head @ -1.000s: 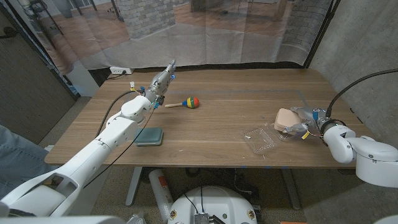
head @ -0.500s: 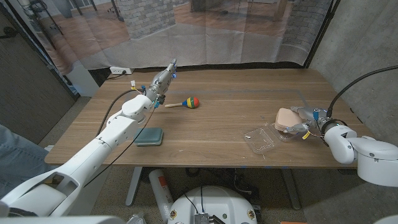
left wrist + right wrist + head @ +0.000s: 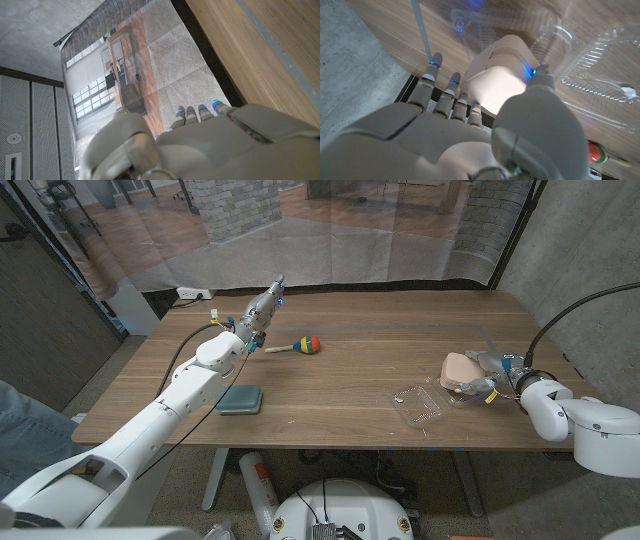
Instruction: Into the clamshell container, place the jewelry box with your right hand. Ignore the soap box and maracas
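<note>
gripping jewelry box [image 3: 459,372], right robot hand [image 3: 484,382], beside clamshell container [image 3: 421,406]

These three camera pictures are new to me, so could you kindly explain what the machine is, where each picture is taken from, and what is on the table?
It is a two-armed robot at a wooden table, each arm ending in a hand with fingers. The wide picture comes from a camera on its head; the other two come from cameras on its wrists, looking along the back of each hand.

On the table lie a maraca, a dark soap box and an open clear clamshell container. The right hand holds the pale jewelry box, seen close up in the right wrist view. The left hand is raised near the maraca and holds nothing.
</note>
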